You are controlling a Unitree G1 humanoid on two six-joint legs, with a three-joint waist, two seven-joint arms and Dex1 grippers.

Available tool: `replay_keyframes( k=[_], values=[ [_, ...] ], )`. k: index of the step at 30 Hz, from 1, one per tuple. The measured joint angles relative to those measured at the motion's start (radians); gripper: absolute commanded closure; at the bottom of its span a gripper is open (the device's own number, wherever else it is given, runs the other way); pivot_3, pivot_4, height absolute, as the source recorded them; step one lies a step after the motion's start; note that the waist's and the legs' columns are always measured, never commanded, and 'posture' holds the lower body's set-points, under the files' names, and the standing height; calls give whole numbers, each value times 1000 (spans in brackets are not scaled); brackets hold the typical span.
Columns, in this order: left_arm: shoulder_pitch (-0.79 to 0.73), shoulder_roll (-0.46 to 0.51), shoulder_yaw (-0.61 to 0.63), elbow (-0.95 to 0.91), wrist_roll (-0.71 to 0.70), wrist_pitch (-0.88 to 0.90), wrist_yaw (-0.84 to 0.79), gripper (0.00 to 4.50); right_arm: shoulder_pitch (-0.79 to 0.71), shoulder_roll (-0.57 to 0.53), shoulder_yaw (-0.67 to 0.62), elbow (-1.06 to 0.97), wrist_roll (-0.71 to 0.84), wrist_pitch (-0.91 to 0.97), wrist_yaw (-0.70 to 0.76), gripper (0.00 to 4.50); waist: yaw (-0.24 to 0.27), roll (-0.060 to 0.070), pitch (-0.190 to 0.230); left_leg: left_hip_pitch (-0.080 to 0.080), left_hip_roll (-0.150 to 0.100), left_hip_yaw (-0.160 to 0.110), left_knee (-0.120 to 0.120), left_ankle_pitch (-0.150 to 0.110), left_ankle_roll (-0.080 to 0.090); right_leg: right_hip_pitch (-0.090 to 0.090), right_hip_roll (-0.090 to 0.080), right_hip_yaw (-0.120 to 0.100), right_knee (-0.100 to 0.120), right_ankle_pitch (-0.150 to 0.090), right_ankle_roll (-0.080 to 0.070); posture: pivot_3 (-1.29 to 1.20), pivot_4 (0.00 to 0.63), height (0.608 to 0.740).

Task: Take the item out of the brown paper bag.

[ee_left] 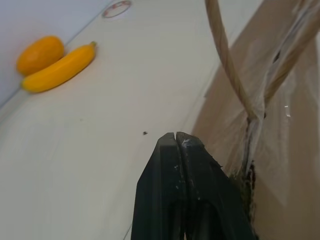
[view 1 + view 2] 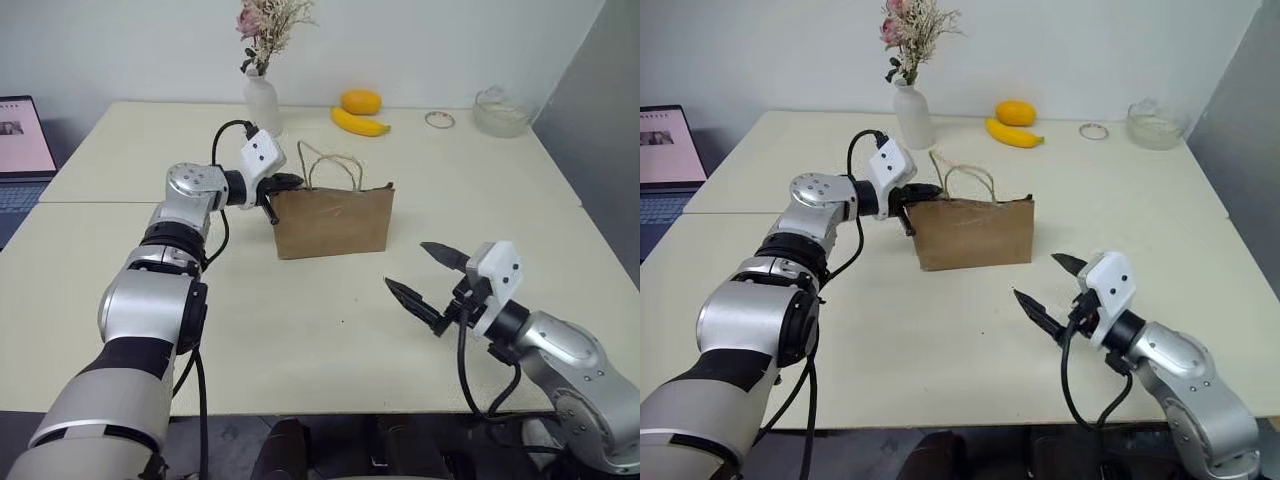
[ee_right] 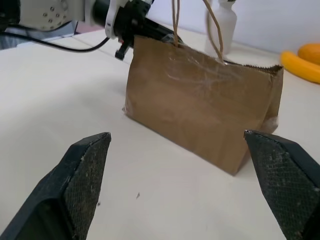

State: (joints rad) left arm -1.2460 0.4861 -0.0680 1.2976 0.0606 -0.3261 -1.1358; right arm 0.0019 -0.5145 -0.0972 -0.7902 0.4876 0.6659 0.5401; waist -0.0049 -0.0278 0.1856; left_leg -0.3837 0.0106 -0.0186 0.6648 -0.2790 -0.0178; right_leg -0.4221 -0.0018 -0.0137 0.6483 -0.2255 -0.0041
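Note:
The brown paper bag (image 2: 335,222) stands upright in the middle of the table, its two twisted loop handles (image 2: 335,165) sticking up. The item is hidden inside it. My left gripper (image 2: 287,183) is shut with nothing between its fingers, its tip right at the bag's upper left corner beside a handle (image 1: 225,55). My right gripper (image 2: 408,265) hovers open over the table in front of the bag and to its right, pointing at the bag's front face (image 3: 200,110) from a short distance away.
Behind the bag stand a white vase of dried flowers (image 2: 260,100), a banana (image 2: 360,123) and an orange fruit (image 2: 360,100). A glass bowl (image 2: 500,112) and a small ring (image 2: 439,120) lie at the back right. A laptop (image 2: 20,150) sits at the far left.

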Motion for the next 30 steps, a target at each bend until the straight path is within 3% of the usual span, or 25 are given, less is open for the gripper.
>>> replay_keyframes(
  k=[9, 16, 20, 26, 30],
  values=[
    [120, 16, 17, -213, -84, -3, -298, 4476, 43, -130, -74, 6, 66, -1, 89, 0, -1, 0, 0, 2, 0, 1, 1, 0, 0, 1, 1, 1, 1, 0, 0, 0, 150, 740],
    [437, 63, -33, -701, -186, 221, -465, 4476, 60, -185, -77, 10, 87, -3, 134, 0, -4, 1, -1, 3, 4, -1, 1, 0, 0, 1, 0, 3, 3, 0, 0, 0, 150, 740],
    [552, 125, -46, -945, -237, 357, -466, 4476, 59, -201, -79, 11, 95, -2, 147, 0, -1, 1, -1, 3, 3, -3, 3, 0, 0, 1, 0, 2, 7, 0, 0, 0, 150, 740],
    [563, 192, 16, -1111, -283, 400, -363, 4476, 45, -234, -79, 10, 127, 0, 160, 0, 0, 1, -1, 4, 3, -3, 7, 0, 0, 1, 0, 2, 11, 0, 0, 0, 150, 740],
    [627, 254, 55, -1206, -242, 259, -268, 3584, 2, -236, -51, 7, 146, 4, 164, 0, -4, 1, -1, 5, 4, -3, 6, 0, 0, 1, 0, 4, 10, 0, 0, 0, 150, 740]
  ],
)
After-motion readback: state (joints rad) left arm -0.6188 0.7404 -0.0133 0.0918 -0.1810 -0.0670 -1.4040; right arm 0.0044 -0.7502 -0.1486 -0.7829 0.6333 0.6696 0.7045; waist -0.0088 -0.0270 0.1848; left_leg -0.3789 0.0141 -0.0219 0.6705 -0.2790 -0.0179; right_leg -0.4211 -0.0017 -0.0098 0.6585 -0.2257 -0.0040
